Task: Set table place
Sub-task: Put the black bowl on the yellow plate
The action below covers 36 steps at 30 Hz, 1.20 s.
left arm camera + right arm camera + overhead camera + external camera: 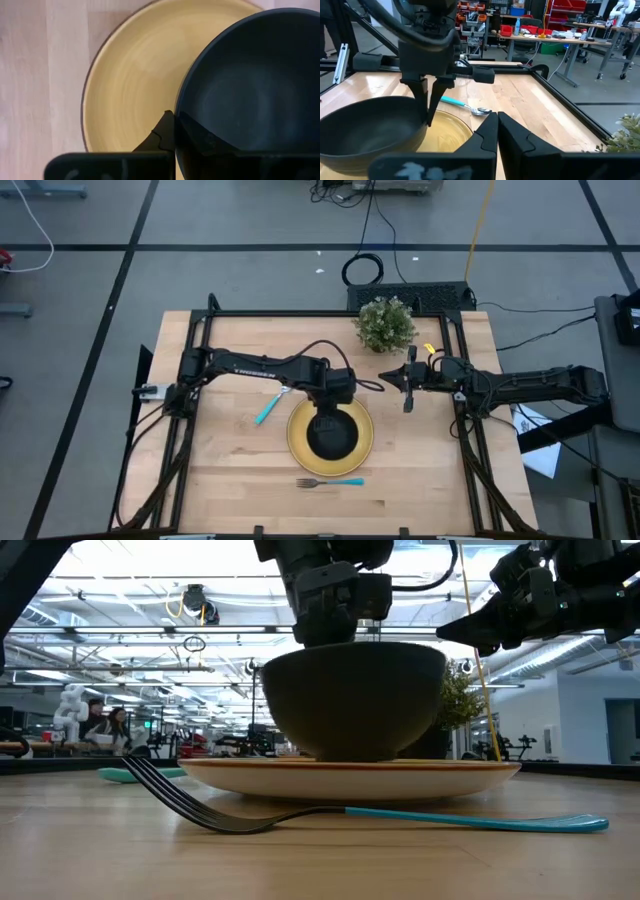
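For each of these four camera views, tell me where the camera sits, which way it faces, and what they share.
High view: overhead, straight down on the light-wood table; both dark arms show.
Low view: tabletop height, level across the turquoise-handled metal fork toward the room; both arms enter from above.
Left wrist view: on the left arm, looking down at the round yellow plate; left gripper clamps the black bowl rim.
Right wrist view: on the right arm, raised, facing the left arm; shut right gripper shows.
Shared: all see plate and bowl.

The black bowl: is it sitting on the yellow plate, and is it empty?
Yes: the black bowl rests upright on the yellow plate, empty inside, left hand pinching its rim.
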### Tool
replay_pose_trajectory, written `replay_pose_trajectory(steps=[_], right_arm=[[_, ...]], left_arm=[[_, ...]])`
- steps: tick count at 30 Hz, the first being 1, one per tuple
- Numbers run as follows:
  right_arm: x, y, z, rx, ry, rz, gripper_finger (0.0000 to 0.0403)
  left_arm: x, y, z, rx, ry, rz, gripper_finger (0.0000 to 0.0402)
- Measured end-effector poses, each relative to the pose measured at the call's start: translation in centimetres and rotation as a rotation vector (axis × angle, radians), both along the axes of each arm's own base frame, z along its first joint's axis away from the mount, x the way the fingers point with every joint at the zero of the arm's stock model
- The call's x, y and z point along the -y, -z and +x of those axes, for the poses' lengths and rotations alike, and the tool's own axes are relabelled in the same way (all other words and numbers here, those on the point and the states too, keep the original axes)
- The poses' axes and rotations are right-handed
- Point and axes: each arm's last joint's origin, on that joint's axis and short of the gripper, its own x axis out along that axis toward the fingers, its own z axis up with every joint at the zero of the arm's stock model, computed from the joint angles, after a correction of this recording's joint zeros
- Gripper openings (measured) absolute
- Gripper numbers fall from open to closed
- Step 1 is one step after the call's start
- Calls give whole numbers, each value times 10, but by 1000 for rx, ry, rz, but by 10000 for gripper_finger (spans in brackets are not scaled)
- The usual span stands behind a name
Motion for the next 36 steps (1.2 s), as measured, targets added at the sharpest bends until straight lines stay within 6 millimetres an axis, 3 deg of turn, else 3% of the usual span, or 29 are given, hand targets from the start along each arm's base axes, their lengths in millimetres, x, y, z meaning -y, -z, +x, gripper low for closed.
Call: replay_pose_trajectory(steps=[7, 16, 36], right_arm=[[0, 0, 0, 0, 0, 1, 0], [0, 0, 0, 0, 0, 1, 0], [0, 0, 0, 0, 0, 0, 0]], left_arm=[[0, 0, 1, 14, 4, -7, 4], [0, 19, -5, -43, -5, -1, 4], [2, 19, -4, -27, -29, 36, 4]])
